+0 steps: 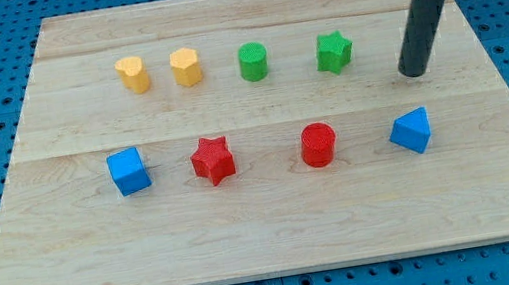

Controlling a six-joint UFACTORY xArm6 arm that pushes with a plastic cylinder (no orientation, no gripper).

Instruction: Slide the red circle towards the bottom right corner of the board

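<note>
Wooden worktop [278,230] carries the red circle [318,144]. My tip [414,71] rests above-right of it, touching no block. Its rod tool has no jaws.

On the wooden board [279,240] we see a far row of two yellow blocks [132,74] [186,67], green circle [254,62], green star [333,52], and a near row of blue cube [128,170], red star [213,160], red circle [318,144], blue triangle [410,130].
</note>
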